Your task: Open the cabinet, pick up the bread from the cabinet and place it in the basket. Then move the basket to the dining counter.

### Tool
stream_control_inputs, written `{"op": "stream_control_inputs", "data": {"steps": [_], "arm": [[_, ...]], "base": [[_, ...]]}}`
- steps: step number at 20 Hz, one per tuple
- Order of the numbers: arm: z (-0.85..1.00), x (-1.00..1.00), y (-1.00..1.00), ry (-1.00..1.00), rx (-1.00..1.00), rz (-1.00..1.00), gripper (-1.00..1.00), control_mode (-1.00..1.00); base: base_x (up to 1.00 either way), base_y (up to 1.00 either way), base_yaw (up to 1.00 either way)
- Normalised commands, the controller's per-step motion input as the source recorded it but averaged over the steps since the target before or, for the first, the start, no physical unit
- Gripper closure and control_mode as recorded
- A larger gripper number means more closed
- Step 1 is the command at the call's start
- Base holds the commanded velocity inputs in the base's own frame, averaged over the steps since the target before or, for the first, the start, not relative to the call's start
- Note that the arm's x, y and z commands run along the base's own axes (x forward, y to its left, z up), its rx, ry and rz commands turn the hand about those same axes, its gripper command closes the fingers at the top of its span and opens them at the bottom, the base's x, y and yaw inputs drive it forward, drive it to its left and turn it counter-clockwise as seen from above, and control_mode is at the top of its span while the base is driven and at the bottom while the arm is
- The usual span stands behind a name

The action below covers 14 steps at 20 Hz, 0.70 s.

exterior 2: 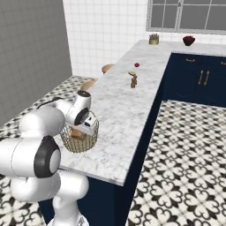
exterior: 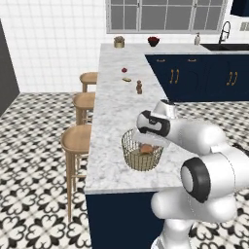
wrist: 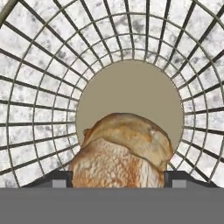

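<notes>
The brass wire basket (exterior: 141, 161) (exterior 2: 80, 143) stands on the white marble dining counter (exterior: 114, 109) (exterior 2: 123, 108), near its front end. My gripper (exterior: 146, 146) (exterior 2: 83, 130) (wrist: 118, 177) reaches down into the basket from above. The tan-brown bread (exterior: 146, 149) (exterior 2: 77, 133) (wrist: 122, 153) sits between the fingertips (wrist: 61, 178) and fills the gap from one to the other, so the jaws are shut on it. It hangs above the basket's flat tan floor (wrist: 131, 92), inside the mesh wall (wrist: 39, 87). The cabinet is in view.
Farther along the counter lie a small brown shaker (exterior: 139, 87) (exterior 2: 133, 80) and a red fruit (exterior: 124, 70) (exterior 2: 137, 65). Round wooden stools (exterior: 77, 138) line the counter's left side. Low navy cabinets (exterior: 194, 78) (exterior 2: 198, 77) stand to the right across the patterned floor.
</notes>
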Motion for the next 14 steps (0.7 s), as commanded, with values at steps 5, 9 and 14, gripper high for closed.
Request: {"op": "stream_control_inputs", "data": {"steps": [5, 9, 14], "arm": [[-0.24, 0.28, 0.06, 0.02, 0.0, -0.03, -1.0, -1.0], [0.28, 0.0, 0.12, 0.0, -0.01, -0.02, -1.0, -1.0], [0.28, 0.0, 0.07, 0.0, -0.02, 0.0, -1.0, -1.0]], "base": [[0.0, 0.0, 0.0], [0.0, 0.0, 0.0], [0.0, 0.0, 0.0]]}}
